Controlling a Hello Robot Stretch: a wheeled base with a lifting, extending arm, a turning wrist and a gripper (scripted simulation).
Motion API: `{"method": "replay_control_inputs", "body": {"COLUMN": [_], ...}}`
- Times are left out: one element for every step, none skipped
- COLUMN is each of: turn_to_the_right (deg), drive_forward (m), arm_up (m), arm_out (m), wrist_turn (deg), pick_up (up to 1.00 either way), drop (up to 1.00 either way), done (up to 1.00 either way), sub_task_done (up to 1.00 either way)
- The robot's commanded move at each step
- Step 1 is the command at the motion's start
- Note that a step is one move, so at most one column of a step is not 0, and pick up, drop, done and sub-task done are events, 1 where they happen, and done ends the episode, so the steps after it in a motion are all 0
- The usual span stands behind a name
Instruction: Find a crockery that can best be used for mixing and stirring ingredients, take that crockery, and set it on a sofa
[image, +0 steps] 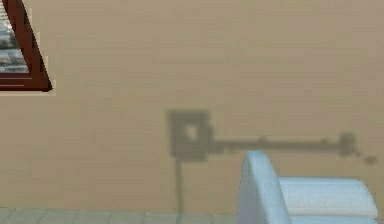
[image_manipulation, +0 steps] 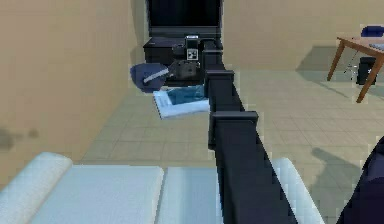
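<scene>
Holding: the gripper (image_manipulation: 173, 71), at the far end of the dark arm (image_manipulation: 235, 140), carries a dark blue bowl (image_manipulation: 150, 75) that hangs clear of the floor.
Bowl's place: just left of the gripper, in front of a dark stand (image_manipulation: 160, 48).
Sofa (image_manipulation: 100, 190): pale blue, nearest, under the arm.
Floor: a flat pale blue thing (image_manipulation: 182, 102) lies on tan tiles.
Far: a dark screen (image_manipulation: 185, 15) above the stand.
Right: a wooden table (image_manipulation: 358, 48).
Wall: tan, with a framed picture (image: 20, 50).
</scene>
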Motion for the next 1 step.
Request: {"method": "replay_control_inputs", "body": {"turn_to_the_right": [0.0], "drive_forward": [0.00], "arm_up": [-0.40], "arm_out": [0.00], "wrist_turn": [0.0], "pick_up": [0.00], "drop": [0.00], "done": [0.00], "sub_task_done": [0.00]}}
